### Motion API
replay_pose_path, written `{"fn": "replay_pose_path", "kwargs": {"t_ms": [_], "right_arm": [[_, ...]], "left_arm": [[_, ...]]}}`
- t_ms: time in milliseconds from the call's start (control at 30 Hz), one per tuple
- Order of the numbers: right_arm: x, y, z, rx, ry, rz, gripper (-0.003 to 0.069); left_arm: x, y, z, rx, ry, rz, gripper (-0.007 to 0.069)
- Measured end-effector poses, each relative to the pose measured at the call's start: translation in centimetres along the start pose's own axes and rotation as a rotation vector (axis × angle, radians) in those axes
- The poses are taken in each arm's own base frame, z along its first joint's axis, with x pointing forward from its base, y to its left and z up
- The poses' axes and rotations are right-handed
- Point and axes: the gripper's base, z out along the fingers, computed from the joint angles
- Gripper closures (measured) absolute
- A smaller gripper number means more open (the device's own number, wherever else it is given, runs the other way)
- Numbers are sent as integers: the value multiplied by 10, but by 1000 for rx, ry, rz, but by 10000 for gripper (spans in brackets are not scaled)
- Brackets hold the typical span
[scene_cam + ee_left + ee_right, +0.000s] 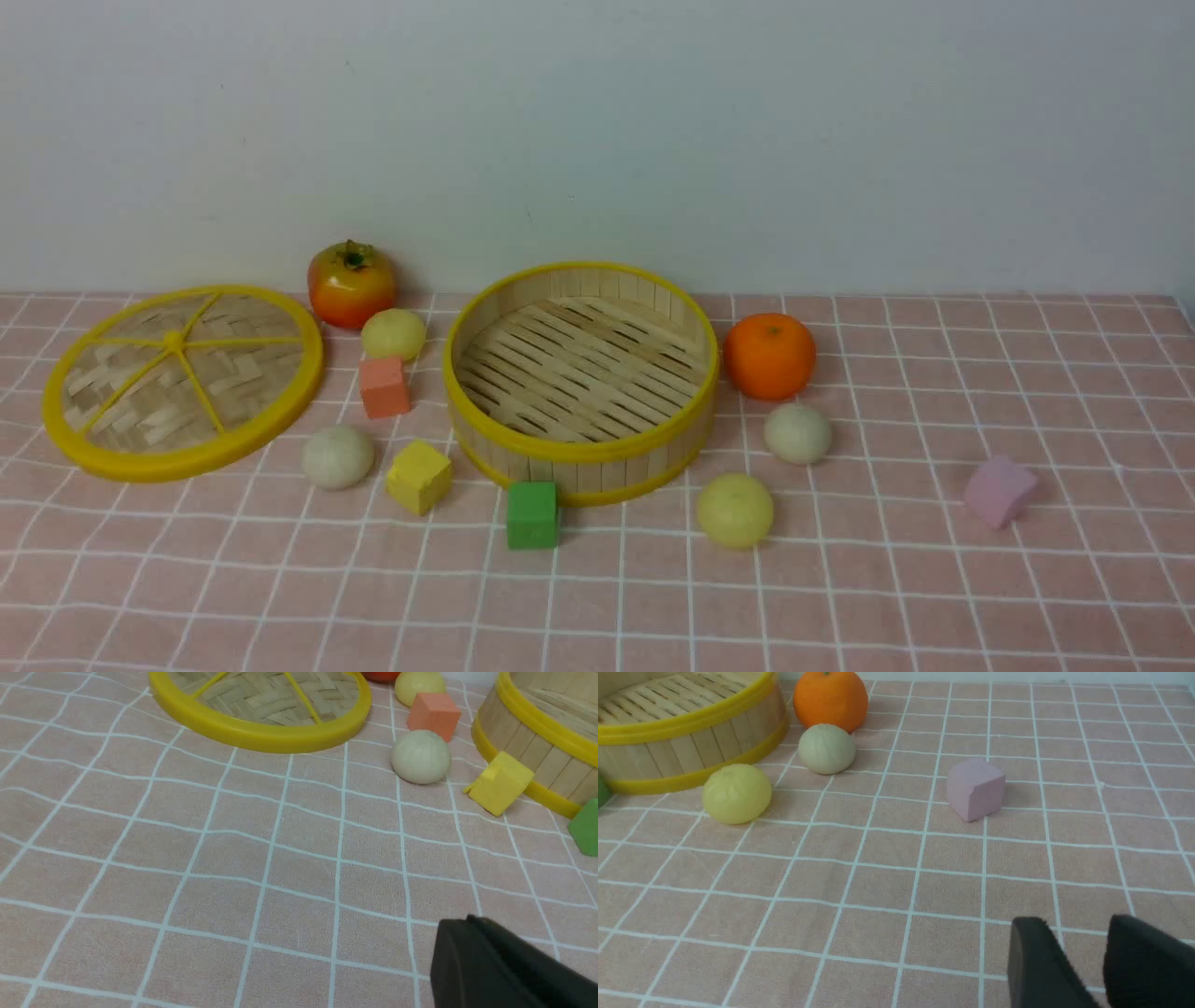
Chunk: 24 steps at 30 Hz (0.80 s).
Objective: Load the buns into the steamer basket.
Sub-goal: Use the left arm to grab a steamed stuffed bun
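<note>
Left hand [472, 924]: fingers together, nothing between them, low over the bench [233, 882]. Beyond it the left off-white bun [420, 757] lies on the checked cloth, near the yellow block [500, 783] and close to the rim of the flat lid [261, 737]. Behind that bun stand the salmon block [433, 715] and the left yellow bun [419, 686]. The persimmon [352, 283] is farthest back, by the wall.

Right hand [1080, 927]: fingers apart by a narrow gap, holding nothing, low over the cloth. Ahead of it stands the lilac block [976, 788]. Farther on, the right yellow bun [737, 793] lies just beside the wall of the steamer basket [691, 742]. The right off-white bun [826, 749] sits just in front of the orange [830, 700]; contact between them cannot be determined.

The basket stands upright at mid-bench, with two buns on each side of it. All four buns are on the cloth outside it. The green block [532, 514] stands close against its near wall.
</note>
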Motion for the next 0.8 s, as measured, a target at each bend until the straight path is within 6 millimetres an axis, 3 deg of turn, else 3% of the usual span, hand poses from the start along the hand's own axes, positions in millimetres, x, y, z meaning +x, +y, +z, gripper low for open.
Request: {"fn": "replay_pose_path", "kwargs": {"t_ms": [800], "right_arm": [[0, 0, 0, 0, 0, 0, 419]], "left_arm": [[0, 0, 0, 0, 0, 0, 601]]}}
